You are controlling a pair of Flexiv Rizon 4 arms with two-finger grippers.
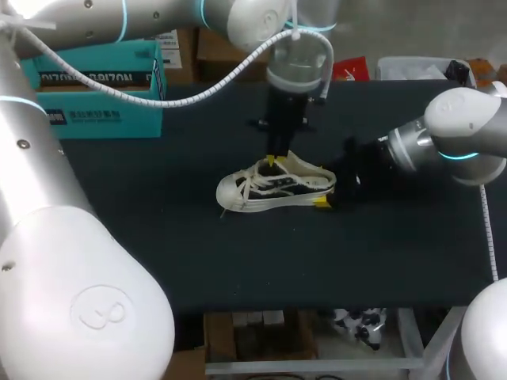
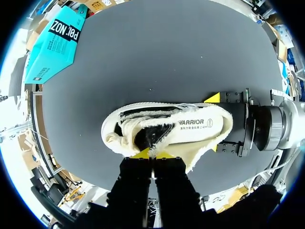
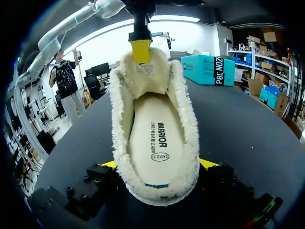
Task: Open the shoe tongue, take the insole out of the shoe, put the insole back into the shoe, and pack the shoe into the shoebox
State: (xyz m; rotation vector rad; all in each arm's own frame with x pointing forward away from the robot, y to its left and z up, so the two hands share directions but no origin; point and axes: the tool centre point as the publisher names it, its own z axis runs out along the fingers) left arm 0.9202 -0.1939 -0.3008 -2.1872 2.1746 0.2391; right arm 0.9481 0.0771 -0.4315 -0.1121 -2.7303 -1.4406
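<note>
Fleece-lined sneaker [image 1: 273,190] sits upright in the middle of the worktop [image 1: 158,253], toe pointing to your left arm's side, and each arm is on it for a reason. Your right gripper [image 1: 323,199] comes in level behind the sneaker and straddles the heel. One yellow tip presses in on each side, so it is clamped on the heel with fingers spread as wide as the heel. Read that as the anchor, so the sneaker should not lift or slide when its upper end is pulled. Your left gripper [image 2: 152,154] hangs straight down over the sneaker's throat, tips nearly together, pinching the upper edge of the tongue [image 3: 145,76]. The tongue stands up and leans away from the heel, so the mouth gapes. That leaves the insole [image 3: 155,138] in plain sight, lying flat inside the sneaker, not yet taken out. Judgement: you are in the tongue-opening step, with insole removal to follow. The teal shoebox [image 1: 103,95] lies well apart from the sneaker, off beyond its toe and farther back. Whether it is open, I cannot tell.
</note>
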